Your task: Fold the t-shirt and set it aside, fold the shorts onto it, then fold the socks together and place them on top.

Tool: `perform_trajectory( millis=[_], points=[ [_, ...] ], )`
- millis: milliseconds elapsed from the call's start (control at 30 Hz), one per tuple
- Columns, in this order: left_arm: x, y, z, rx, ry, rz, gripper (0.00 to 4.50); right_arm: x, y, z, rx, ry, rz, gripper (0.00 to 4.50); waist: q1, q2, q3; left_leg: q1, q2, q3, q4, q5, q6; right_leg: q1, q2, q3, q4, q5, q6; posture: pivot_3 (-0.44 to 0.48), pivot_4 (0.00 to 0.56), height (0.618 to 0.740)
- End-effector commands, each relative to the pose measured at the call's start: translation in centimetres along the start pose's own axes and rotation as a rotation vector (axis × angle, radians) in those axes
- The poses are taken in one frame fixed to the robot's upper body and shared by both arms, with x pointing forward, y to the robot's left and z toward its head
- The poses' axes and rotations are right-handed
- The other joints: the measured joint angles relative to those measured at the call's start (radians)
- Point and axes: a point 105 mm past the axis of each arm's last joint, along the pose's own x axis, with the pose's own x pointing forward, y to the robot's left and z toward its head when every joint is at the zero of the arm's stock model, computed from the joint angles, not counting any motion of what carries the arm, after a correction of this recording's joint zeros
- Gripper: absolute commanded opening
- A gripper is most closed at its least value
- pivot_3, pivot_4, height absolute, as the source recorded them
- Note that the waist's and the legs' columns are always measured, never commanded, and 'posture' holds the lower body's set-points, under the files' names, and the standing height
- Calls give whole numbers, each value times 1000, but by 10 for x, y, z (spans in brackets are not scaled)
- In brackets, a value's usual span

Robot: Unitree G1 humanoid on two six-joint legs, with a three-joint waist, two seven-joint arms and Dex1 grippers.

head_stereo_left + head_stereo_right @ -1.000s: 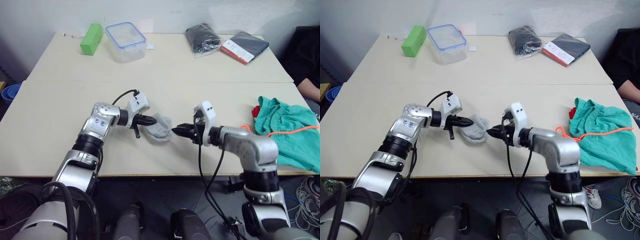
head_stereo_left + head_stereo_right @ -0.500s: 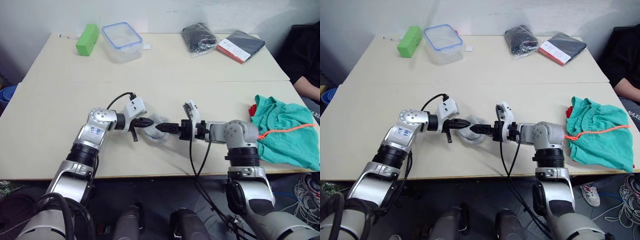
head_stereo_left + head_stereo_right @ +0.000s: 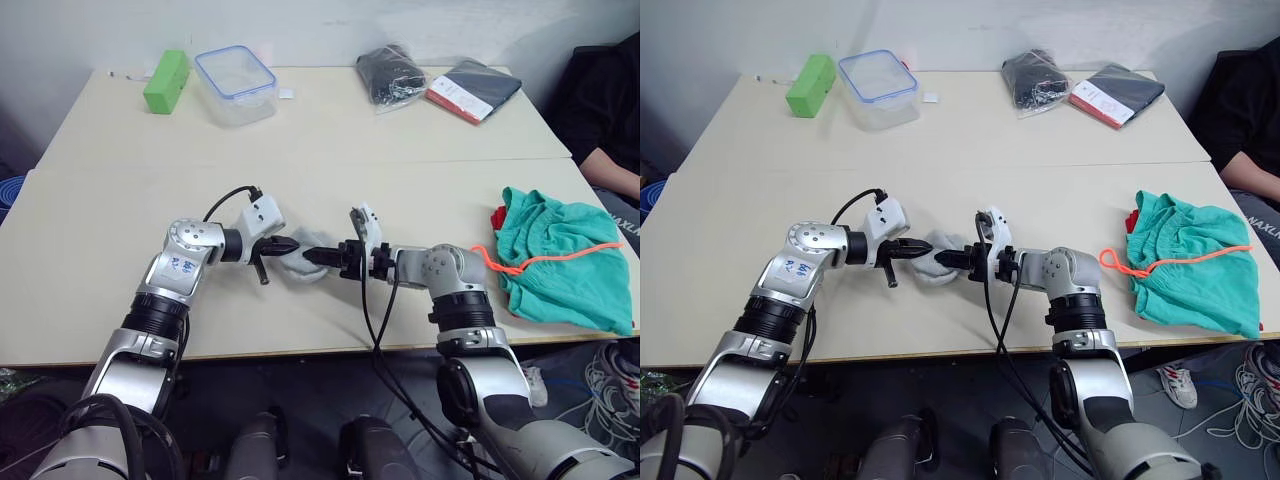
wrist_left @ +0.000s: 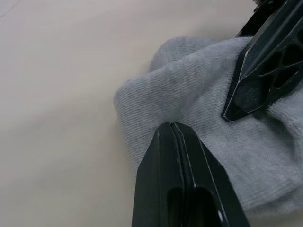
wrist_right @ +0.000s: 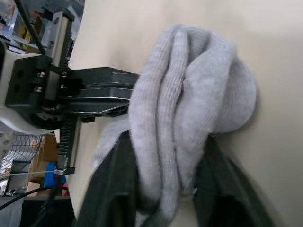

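Observation:
The light grey socks [image 3: 302,262] lie bunched on the table's near middle, between my two grippers. My left gripper [image 3: 291,245] is shut, its tip touching the bundle's left edge [image 4: 173,125]. My right gripper [image 3: 318,256] comes in from the right, and its fingers [image 5: 113,189] are shut on the socks' folded layers [image 5: 180,113]. At the right edge the teal-green shorts [image 3: 560,255] with an orange drawstring [image 3: 560,262] lie rumpled on the red t-shirt [image 3: 497,217]. Just a corner of the t-shirt shows.
Along the far side stand a green block [image 3: 166,80], a clear blue-rimmed container [image 3: 236,82], a black bag [image 3: 390,72] and a dark folder [image 3: 472,88]. A person's arm [image 3: 610,165] rests at the far right. Bare tabletop [image 3: 120,230] surrounds the socks.
My right gripper has moved a little further in at the socks and closed on them. The left gripper has stayed at the socks. The camera has shifted.

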Motion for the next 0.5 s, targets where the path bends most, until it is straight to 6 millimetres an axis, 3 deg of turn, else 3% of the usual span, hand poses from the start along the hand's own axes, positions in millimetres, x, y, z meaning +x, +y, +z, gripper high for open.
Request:
perform_trajectory(
  millis=[33, 133, 233, 400, 500],
  points=[
    [-3, 2, 8, -41, -69, 14, 0, -6, -3, -5, 19, -9, -5, 159, 4, 0, 0, 0, 0, 0, 0, 0, 0, 0, 0, 0, 0, 0, 0, 0, 150, 740],
    [-11, 2, 35, -77, -224, -22, 632, -23, 6, 1, -27, -47, 17, 103, 8, 0, 0, -2, -1, 0, 0, 0, 0, -1, -1, 0, 0, 0, 0, 0, 150, 740],
    [-30, -3, 66, -87, -404, -92, 1518, -59, 19, 13, -81, -121, 36, 103, 20, 0, 1, -7, -1, -2, 0, 0, 1, -4, -1, -1, -2, 0, 0, 0, 150, 740],
    [-53, -38, 92, -107, -508, -361, 3131, -160, 34, 25, -236, -235, -75, 103, 39, 2, 2, -8, -2, -2, 0, -1, 2, -2, -2, -1, -7, 0, 0, 0, 150, 740],
    [-62, -52, 106, -129, -548, -485, 3999, -231, 36, 32, -288, -310, -202, 103, 42, 3, 2, -6, -2, -3, 0, -2, 3, 1, -1, -2, -10, 0, 0, 0, 150, 740]
  ],
)
